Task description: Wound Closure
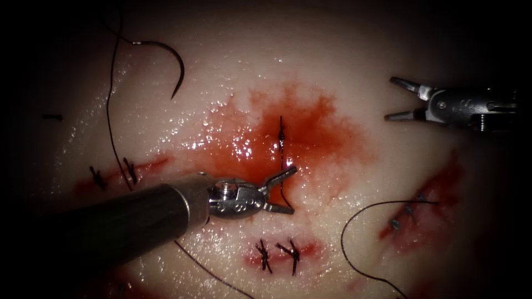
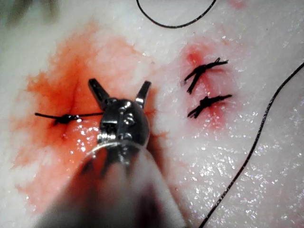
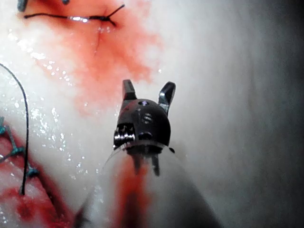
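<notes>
The tissue [image 1: 343, 61] is a pale, wet, glistening slab that fades into darkness at its edges, with a broad stain of red fluid [image 1: 310, 133] spread over its middle. At the far left of the endoscope view the curved needle [image 1: 176, 63] lies loose on the surface, a thin dark steel arc held by neither tool and not in the tissue, and its thread [image 1: 111, 111] runs down from it as a fine dark line. Lower on the left, a short reddened closed cut [image 1: 119, 174] bears dark stitches. The left pincer [image 1: 288, 191] comes in on a thick, dull grey shaft, its shiny metal jaws spread wide and holding nothing, straddling a dark strand that hangs from the knotted stitch [image 1: 281, 135] over the central cut in the red patch. Just below it sit two dark, bristly knots [image 1: 277, 254] on another pink closed cut. Further right, a loose thread loop [image 1: 360, 227] curves across the tissue toward a slanted red cut with bluish stitches [image 1: 407, 213]. At the upper right the right pincer [image 1: 396, 98], polished steel, hovers well apart from the cut, its jaws gaping and empty.
</notes>
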{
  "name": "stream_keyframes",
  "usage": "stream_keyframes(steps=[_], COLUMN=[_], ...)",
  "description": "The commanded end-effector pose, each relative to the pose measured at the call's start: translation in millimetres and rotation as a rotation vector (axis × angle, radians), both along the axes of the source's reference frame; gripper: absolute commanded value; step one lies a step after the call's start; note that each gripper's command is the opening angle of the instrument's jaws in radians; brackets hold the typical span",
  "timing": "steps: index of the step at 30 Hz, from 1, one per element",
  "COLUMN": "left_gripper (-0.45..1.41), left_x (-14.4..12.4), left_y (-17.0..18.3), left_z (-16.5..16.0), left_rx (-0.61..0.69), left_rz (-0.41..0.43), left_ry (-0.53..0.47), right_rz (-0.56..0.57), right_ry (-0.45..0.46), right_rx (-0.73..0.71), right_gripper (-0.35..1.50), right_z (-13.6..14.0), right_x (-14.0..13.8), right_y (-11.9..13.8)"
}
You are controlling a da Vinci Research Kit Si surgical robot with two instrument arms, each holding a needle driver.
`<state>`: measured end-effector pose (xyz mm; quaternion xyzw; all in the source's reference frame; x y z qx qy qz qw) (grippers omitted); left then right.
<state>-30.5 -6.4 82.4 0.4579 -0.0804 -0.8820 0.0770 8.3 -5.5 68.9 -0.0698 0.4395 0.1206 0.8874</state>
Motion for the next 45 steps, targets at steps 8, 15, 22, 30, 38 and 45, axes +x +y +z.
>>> stream_keyframes(steps=[8,15,22,30,38,45], left_gripper=[0.72,0.56,-0.32,-0.45,-0.45,-0.45], left_x=[-0.9,-1.7,-1.3,-0.1,2.7,3.9], left_y=[-0.6,-1.7,-1.1,-0.6,2.5,3.6], left_z=[1.4,2.6,2.0,0.3,-3.0,-3.3], left_rx=[-0.039,-0.111,-0.171,-0.202,-0.156,-0.115], left_rz=[0.049,0.095,0.094,0.083,0.171,0.208], left_ry=[0.001,0.026,0.062,0.060,-0.195,-0.328], right_rz=[0.001,-0.001,0.000,-0.005,-0.245,-0.342], right_ry=[0.002,0.004,0.004,0.004,0.164,0.301], right_rx=[-0.001,-0.003,-0.004,-0.003,-0.024,-0.109], right_gripper=[1.08,1.08,1.08,1.06,1.09,1.13], right_z=[1.1,1.2,1.2,1.4,3.5,6.7], right_x=[1.3,1.4,1.6,2.1,6.2,10.0], right_y=[0.0,-0.2,-0.2,-0.5,-4.0,-7.3])
